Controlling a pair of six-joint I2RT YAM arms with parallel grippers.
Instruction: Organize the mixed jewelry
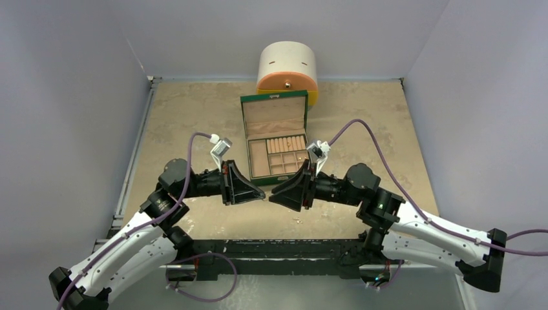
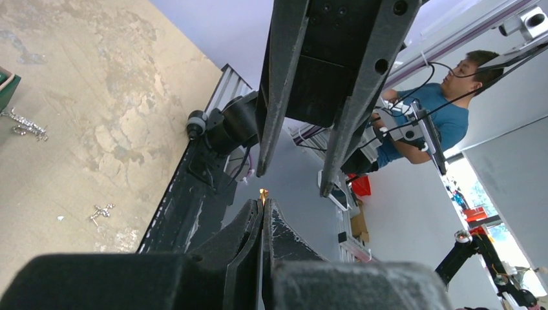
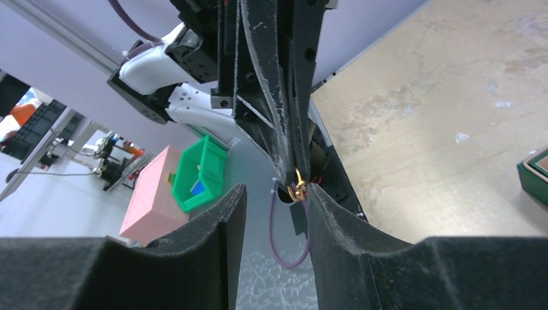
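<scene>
My left gripper [image 1: 263, 193] is shut on a small gold ring [image 2: 263, 193] at its very tip, held above the table in front of the green box [image 1: 276, 139]. My right gripper [image 1: 273, 195] is open and meets it tip to tip. In the right wrist view the gold ring [image 3: 298, 191] hangs from the left gripper [image 3: 294, 169], between the right gripper's [image 3: 274, 190] spread fingers and close to one of them. Two silvery pieces [image 2: 26, 124] [image 2: 102, 210] lie on the table.
The open green box has tan compartments. A round white and orange container [image 1: 287, 70] stands behind it. A tiny bit [image 1: 298, 221] lies on the table near the front. Grey walls enclose the table on three sides.
</scene>
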